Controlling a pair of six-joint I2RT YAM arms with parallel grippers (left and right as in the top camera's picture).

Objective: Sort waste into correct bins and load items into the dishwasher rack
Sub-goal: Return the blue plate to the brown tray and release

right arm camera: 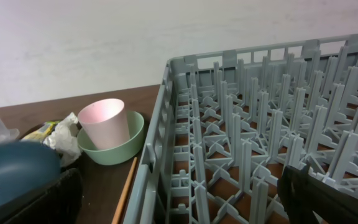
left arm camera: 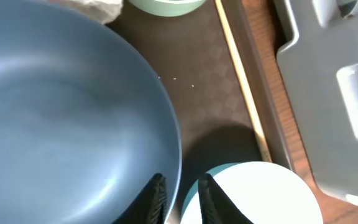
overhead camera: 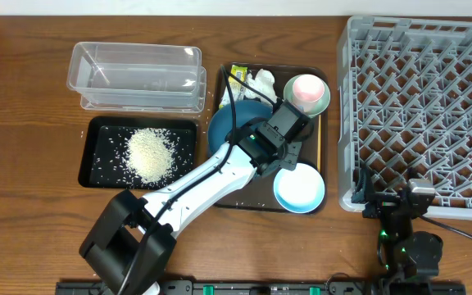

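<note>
Closest, at the front edge of the bench (overhead camera: 23,98): right arm folded low, largely cut off by the overhead frame. Right end effector (right arm camera: 182,198) released, holding nothing, its dark fingers (right arm camera: 328,194) blurred and spread wide at the bottom corners of the wrist view, just outside the near wall of the grey dishwasher rack (overhead camera: 420,98).

Next, left arm stretched diagonally from the near left base out over the brown serving tray (left arm camera: 210,99), wrist tipped down, hiding the middle of the dark blue plate (left arm camera: 67,112) from above. Left end effector (left arm camera: 180,180) parted a little, not clenched, astride the plate's right rim: one finger (left arm camera: 156,198) over the plate, the other over the light blue bowl (left arm camera: 260,193). Fingers cropped by the bottom of the wrist view; contact with the rim impossible to judge. Bowl at the tray's near right corner, just beside the plate.

Farther back on the tray: pink cup (overhead camera: 306,88) upright inside the mint-green bowl (right arm camera: 120,152); crumpled tissue (overhead camera: 260,80) and yellow-green wrapper (overhead camera: 237,75) just left of them, partly hidden behind the plate's far edge.

Left of the tray: black tray (overhead camera: 84,156) carrying the rice heap (overhead camera: 150,153), stray grains scattered around; beyond it, clear tub (overhead camera: 138,57). Rack's right side cut off.
</note>
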